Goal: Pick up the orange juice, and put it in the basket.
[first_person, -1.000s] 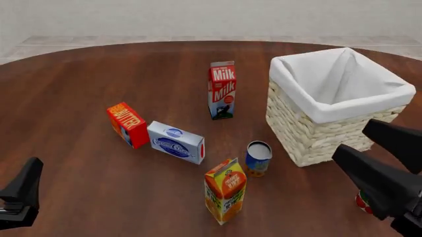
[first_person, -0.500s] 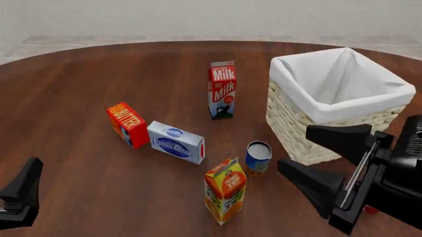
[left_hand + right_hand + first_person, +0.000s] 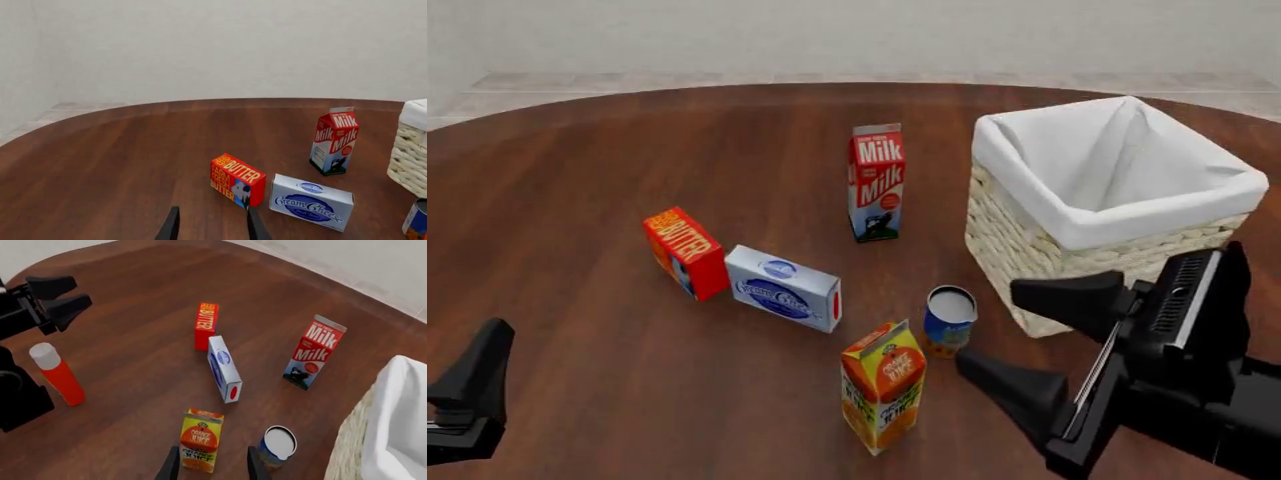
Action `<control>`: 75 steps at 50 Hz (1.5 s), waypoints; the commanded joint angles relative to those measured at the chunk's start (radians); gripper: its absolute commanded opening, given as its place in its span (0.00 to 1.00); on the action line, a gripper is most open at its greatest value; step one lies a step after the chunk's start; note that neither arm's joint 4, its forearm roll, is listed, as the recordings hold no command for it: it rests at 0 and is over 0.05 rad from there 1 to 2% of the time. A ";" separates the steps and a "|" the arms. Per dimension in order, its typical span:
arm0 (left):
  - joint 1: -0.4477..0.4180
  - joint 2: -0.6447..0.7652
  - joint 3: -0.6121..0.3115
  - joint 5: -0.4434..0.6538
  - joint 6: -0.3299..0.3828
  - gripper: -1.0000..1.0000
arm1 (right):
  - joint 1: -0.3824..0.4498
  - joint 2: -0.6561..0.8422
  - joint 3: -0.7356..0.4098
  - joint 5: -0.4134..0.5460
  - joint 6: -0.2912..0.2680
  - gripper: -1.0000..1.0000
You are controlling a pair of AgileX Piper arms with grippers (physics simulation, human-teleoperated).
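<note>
Beside the orange juice: right gripper (image 3: 1034, 345) now sits just to the carton's basket side, low over the table, fingers spread wide with nothing between them.
Change noted: one second ago this gripper was at the frame's right edge, past the basket's near corner; half a second ago it was partway over; it has now swung across and turned its open jaws toward the carton.
Orange juice (image 3: 884, 398): upright on the table, apart from both fingers, not yet touched. The right wrist view shows it (image 3: 199, 439) sitting almost directly ahead of the fingertips.
Basket (image 3: 1014, 240): beyond and to the right of the orange juice, open top, white lining, nothing seen inside.
Blue can (image 3: 949, 320): just behind the orange juice on the basket side, close to the gripper's upper finger; judged a likely thing to be knocked on the approach.
Left gripper (image 3: 211, 227): well away from the orange juice on the far left, unchanged over the last second, fingers moderately apart and empty.
Other items: milk carton (image 3: 877, 182), butter box (image 3: 686, 252) and cream cheese box (image 3: 783, 288) all behind the orange juice, undisturbed.
Task standing: approach stage only; grasp, lift and transfer to the basket all remain.
</note>
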 commanded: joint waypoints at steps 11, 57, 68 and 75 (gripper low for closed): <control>0.000 0.000 0.000 0.000 0.000 1.00 | 0.014 0.077 0.036 -0.080 0.020 1.00; 0.000 0.000 0.000 0.000 0.000 1.00 | 0.035 0.282 0.044 -0.283 0.056 1.00; 0.000 0.000 0.000 0.000 0.000 1.00 | 0.047 0.318 0.040 -0.306 0.064 1.00; 0.000 0.000 0.000 0.000 0.000 1.00 | 0.053 0.349 0.035 -0.325 0.067 1.00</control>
